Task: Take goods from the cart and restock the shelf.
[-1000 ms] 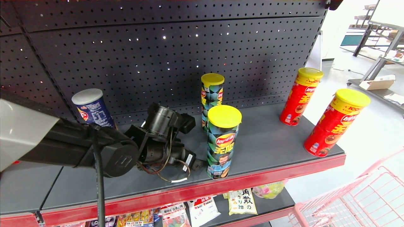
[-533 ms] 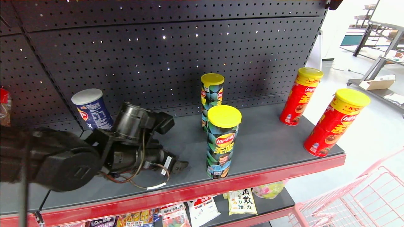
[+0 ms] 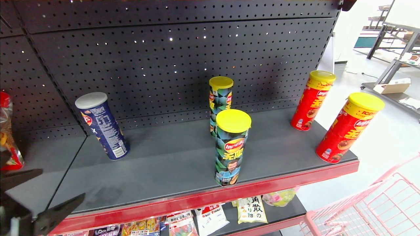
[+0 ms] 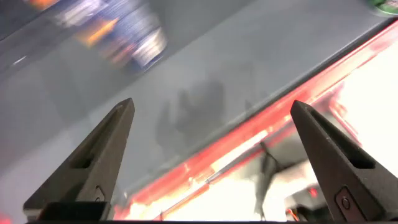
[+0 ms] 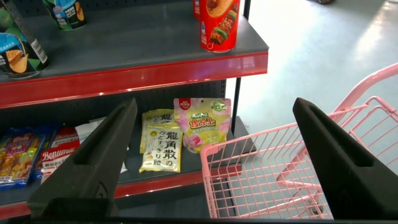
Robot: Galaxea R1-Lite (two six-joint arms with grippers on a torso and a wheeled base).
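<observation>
On the grey shelf (image 3: pixel 157 164) stand a blue can (image 3: pixel 101 126), two teal cans with yellow lids, one in front (image 3: pixel 231 147) and one behind (image 3: pixel 220 98), and two red cans (image 3: pixel 311 100) (image 3: pixel 347 127). My left gripper (image 3: pixel 46 193) hangs open and empty off the shelf's front left corner, well clear of the cans. Its wrist view has the open left gripper (image 4: pixel 211 106) over the shelf's red front edge (image 4: pixel 249 143), with the blue can (image 4: pixel 130 31) beyond. My right gripper (image 5: pixel 214 102) is open and empty, low in front of the shelving, above the pink cart (image 5: pixel 280 168).
Snack bags (image 5: pixel 202 124) lie on the lower shelf (image 5: pixel 155 180). A red can (image 5: pixel 219 25) stands at the upper shelf's right end. The pink wire cart (image 3: pixel 377 203) sits right of the shelving. A bagged snack (image 3: pixel 6 141) rests at the far left.
My left arm has pulled back off the shelf to the lower left, away from the front teal can, which stays upright. The blue can now stands in plain sight.
</observation>
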